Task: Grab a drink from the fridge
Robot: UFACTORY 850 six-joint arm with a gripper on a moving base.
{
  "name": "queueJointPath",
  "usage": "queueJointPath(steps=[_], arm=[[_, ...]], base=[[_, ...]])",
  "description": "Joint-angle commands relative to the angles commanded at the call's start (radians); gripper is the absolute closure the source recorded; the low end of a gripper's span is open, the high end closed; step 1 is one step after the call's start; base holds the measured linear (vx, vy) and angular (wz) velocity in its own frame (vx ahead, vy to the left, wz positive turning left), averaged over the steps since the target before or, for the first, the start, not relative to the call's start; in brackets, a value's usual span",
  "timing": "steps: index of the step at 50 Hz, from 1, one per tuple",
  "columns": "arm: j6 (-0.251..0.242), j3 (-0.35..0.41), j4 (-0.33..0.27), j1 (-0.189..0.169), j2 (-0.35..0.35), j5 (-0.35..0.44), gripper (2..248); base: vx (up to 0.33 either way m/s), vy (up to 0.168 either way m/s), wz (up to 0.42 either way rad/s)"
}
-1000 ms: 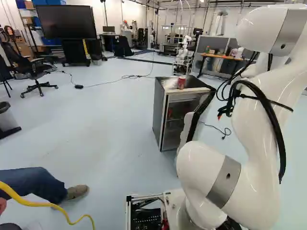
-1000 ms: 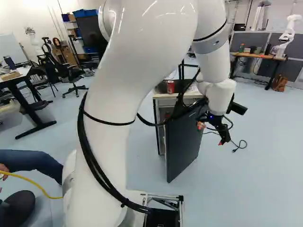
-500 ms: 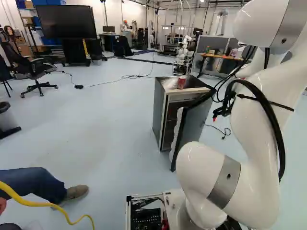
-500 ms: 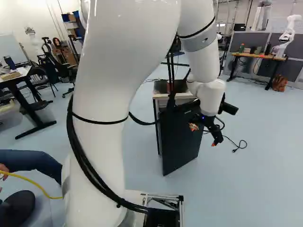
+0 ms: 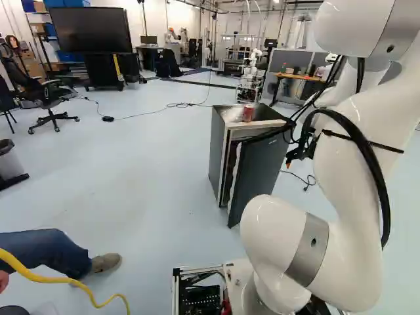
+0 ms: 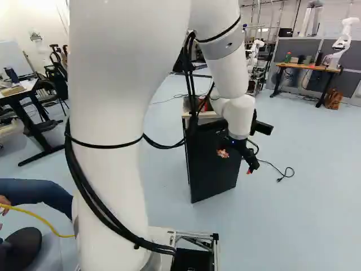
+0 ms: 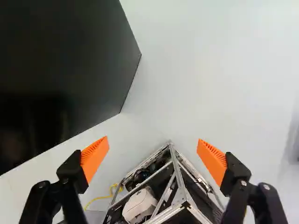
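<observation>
Just beside the jaws, outside the fridge (image 5: 218, 147), the dark door (image 5: 259, 170) has swung well toward closed compared with the earlier frames — now ajar, a narrow gap left along its free edge. Fridge body same place. Shelves were visible a second ago, now mostly covered by the door; which drinks are behind it, cannot tell.

Arm (image 6: 234, 116) has shifted too: in the right base view its wrist end sits further left than before, same way as the door went. Jaws spread wide, orange pads (image 7: 95, 157) well apart, floor (image 7: 154, 126) and base frame (image 7: 175, 172) showing between them. Door's outer face fills the area ahead of and off to the side of one finger, not between the two. Contact with it — cannot tell.

Red can (image 5: 248, 113) on top of the fridge, higher than the jaws and across the door's top edge from them; same spot as earlier, partly hidden by the arm's cables (image 6: 192, 84) in the right base view. Yellow cable (image 7: 100, 198) beside the base frame, ahead of the jaws. Black cord (image 5: 306, 180) on the floor near the fridge, beyond the jaws, unchanged.
</observation>
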Motion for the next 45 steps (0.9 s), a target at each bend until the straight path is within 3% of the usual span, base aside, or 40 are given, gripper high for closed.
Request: queueJointPath(steps=[27, 45], arm=[[0.000, 0.116, -0.097, 0.061, 0.087, 0.114, 3], [0.000, 0.167, -0.169, 0.106, 0.081, 0.195, 3]], base=[[0.000, 0.000, 0.000], [0.000, 0.000, 0.000]])
